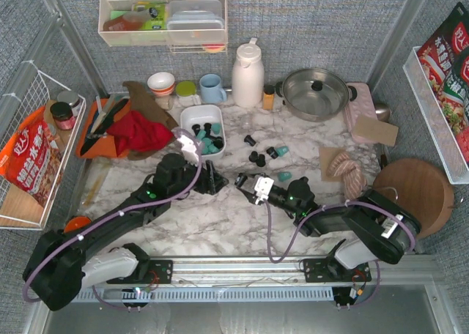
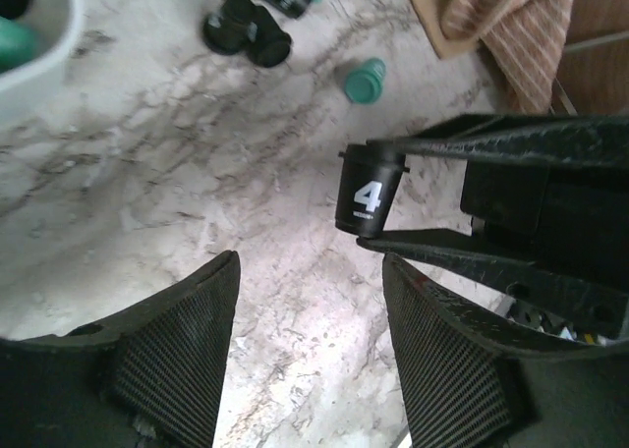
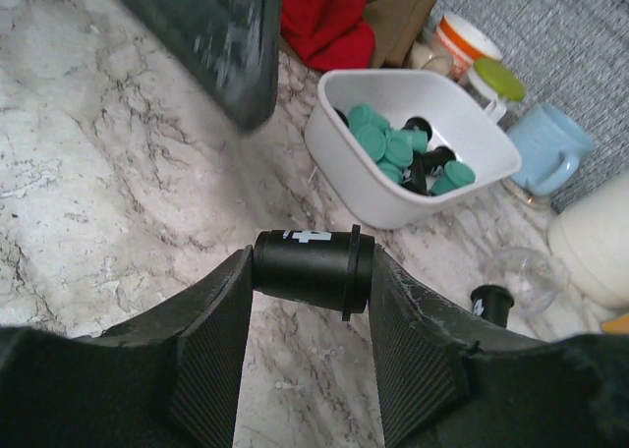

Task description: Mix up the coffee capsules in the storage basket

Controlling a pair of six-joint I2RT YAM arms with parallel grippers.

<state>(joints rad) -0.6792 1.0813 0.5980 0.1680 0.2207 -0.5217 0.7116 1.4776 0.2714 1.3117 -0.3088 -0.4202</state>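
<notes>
The storage basket is sitting toward the far edge of the tabletop, left of the middle, and it is holding a jumble of teal and black coffee capsules, the two colours lying among each other rather than in separate heaps. A handful of loose capsules are lying on the marble just right of the basket, near the middle of the tabletop, some black and some teal, with one teal capsule sitting closest to the near edge. The right jaws are clamping a black capsule marked with a white 4, holding it on its side above the middle of the tabletop. The left jaws are standing apart with nothing between them, facing that capsule from near by without touching it. The job is looking partly done: much of the stock is sitting in the basket, while the clamped capsule and the loose ones are waiting to go in. Whether the basket's contents are needing more stirring is hard to tell
</notes>
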